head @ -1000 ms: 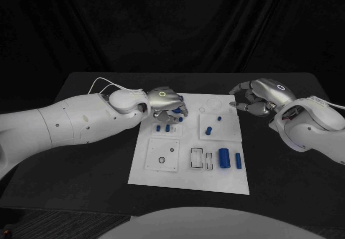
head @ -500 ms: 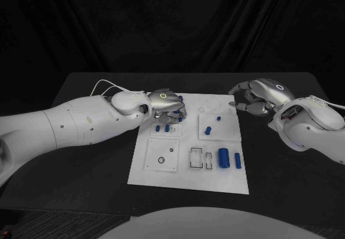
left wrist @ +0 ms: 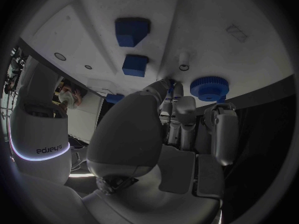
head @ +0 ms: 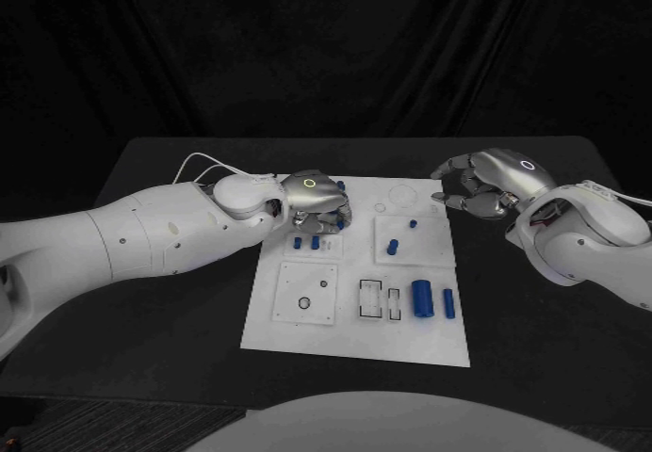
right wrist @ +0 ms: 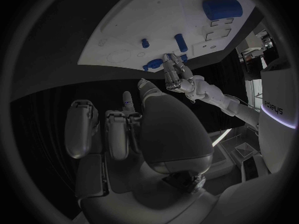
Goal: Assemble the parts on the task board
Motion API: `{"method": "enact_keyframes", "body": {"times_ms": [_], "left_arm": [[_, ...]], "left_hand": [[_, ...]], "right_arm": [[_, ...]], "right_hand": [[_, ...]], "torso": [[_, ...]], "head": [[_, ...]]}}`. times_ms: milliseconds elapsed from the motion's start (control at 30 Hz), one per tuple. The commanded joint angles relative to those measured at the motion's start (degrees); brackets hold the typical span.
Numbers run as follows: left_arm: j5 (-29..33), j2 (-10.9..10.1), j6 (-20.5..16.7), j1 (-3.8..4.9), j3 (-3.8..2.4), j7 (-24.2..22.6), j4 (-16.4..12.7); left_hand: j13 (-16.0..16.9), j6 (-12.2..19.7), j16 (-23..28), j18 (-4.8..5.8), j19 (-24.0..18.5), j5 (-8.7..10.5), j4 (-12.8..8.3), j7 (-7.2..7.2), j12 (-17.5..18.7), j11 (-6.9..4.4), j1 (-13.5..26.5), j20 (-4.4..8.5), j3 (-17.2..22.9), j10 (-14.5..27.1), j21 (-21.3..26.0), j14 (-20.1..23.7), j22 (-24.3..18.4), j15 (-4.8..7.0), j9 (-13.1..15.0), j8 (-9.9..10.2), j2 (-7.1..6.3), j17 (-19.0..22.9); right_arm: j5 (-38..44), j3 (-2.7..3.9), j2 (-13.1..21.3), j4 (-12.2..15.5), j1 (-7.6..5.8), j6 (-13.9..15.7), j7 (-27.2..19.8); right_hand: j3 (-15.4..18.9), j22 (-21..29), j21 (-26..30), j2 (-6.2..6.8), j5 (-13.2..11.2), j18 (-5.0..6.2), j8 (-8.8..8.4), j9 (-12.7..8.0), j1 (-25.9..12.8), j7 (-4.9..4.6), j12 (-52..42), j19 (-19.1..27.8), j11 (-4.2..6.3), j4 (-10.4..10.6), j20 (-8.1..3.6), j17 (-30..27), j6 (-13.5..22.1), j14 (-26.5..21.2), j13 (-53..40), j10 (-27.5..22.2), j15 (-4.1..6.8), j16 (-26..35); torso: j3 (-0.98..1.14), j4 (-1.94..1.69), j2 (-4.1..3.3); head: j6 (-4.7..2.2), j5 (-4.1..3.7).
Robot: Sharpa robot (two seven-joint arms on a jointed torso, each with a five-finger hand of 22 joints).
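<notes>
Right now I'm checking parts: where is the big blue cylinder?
In the head view, the big blue cylinder lies on the white board toward its near right side, between a slimmer blue pin and the outlined rectangular slots.

Black table (head: 177,311) with a matte dark top, backed by black curtain. White task board (head: 356,341) lies flat on it around the middle, long side running away from the robot, dark table surface showing on all sides of it. Far end of the board sits near the table's back half, near end well short of the front edge.
</notes>
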State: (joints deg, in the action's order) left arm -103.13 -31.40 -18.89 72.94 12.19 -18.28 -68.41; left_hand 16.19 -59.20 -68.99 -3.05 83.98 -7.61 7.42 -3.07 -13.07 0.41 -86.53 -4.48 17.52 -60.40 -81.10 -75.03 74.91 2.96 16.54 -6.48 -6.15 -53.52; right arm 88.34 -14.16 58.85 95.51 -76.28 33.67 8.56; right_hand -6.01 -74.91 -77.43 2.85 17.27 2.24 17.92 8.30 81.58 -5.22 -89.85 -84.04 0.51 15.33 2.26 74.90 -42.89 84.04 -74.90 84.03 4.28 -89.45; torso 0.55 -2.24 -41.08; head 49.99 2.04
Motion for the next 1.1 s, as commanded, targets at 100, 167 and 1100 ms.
{"method": "enact_keyframes", "body": {"times_ms": [100, 167, 1100], "left_arm": [[-0.04, 0.13, 0.66, -0.38, 0.08, -0.53, 0.16], [-0.04, 0.09, 0.57, -0.41, 0.08, -0.55, 0.14], [-0.04, -8.09, -5.42, 3.34, 0.07, 1.94, -8.72]], "left_hand": [[-0.41, -1.0, 0.85, 0.68, 0.06, -0.18, -0.1, -0.25, 0.69, 0.11, 0.14, 0.08, 0.5, -0.82, 0.66, 0.77, 11.91, -0.09, 0.12, -0.44, 0.63, 1.19], [-0.74, -1.78, 1.14, 0.66, 0.05, -0.2, -0.33, -0.28, 1.0, 0.07, 0.21, 0.07, 0.78, -1.66, 0.76, 0.78, 11.89, -0.11, 0.15, -0.68, 0.76, 1.59], [-3.34, -2.87, 1.92, 0.77, 0.52, 0.51, -1.83, -0.59, 4.13, 0.3, 1.07, 0.13, 1.92, -4.21, 0.52, -0.09, 12.05, -0.3, -0.66, 0.38, 0.4, 2.91]], "right_arm": [[0.19, 0.04, 0.06, 0.0, 0.21, -0.28, 0.72], [0.19, 0.04, 0.06, -0.01, 0.23, -0.27, 0.73], [-0.21, 0.04, 0.24, -0.09, 0.34, -0.8, 1.01]], "right_hand": [[-0.23, -11.24, 0.34, -0.21, -0.05, 0.66, -0.13, -0.05, 0.32, 0.02, -0.15, -0.62, -0.26, 0.13, 0.31, 14.22, -0.53, 5.73, -15.1, 5.97, -0.48, 0.28], [-0.23, -11.24, 0.34, -0.21, -0.05, 0.66, -0.13, -0.05, 0.32, 0.02, -0.15, -0.62, -0.26, 0.13, 0.31, 14.22, -0.53, 5.73, -15.1, 5.97, -0.48, 0.28], [-0.26, -11.12, 0.74, -0.24, -0.19, 0.75, -0.14, -0.12, 0.34, 0.01, -0.15, -0.46, -0.26, 0.17, 0.31, 14.03, -0.62, 5.68, -15.1, 5.97, -0.48, 0.45]], "torso": [[0.0, -0.03, 0.02], [-0.01, -0.03, 0.03], [-0.04, -0.12, 0.11]], "head": [[0.01, 0.04], [0.01, 0.06], [0.01, 0.17]]}}
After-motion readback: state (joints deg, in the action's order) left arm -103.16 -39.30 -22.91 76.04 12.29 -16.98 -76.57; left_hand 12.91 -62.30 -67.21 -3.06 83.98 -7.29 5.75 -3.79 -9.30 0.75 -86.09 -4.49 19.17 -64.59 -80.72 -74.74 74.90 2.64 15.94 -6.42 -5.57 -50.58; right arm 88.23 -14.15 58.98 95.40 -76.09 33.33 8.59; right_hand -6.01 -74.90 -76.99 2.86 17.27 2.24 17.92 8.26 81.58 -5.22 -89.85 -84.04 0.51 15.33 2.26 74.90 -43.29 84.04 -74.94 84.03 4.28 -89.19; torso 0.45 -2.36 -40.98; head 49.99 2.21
